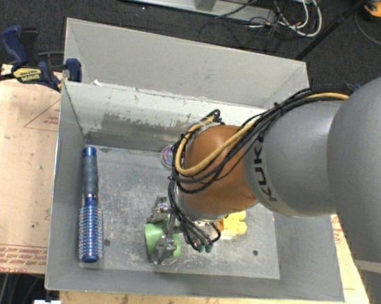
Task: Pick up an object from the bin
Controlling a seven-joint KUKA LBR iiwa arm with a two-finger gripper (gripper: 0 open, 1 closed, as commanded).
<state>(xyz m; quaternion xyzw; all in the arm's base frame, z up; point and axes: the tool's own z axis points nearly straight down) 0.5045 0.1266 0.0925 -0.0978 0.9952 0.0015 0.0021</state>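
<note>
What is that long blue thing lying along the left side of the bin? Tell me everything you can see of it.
It looks like a blue hairbrush of shiny plastic: a smooth round handle pointing toward the bin's far wall and a bristled, cylinder-shaped head toward the near edge. It lies flat on the grey bin floor, close beside the left wall, apart from the other things.

We find a hairbrush (89,209) lying along the bin's (129,188) left side; at the front middle a small lump (153,234) sits under the hand (166,244), another piece (236,224) just right.
</note>
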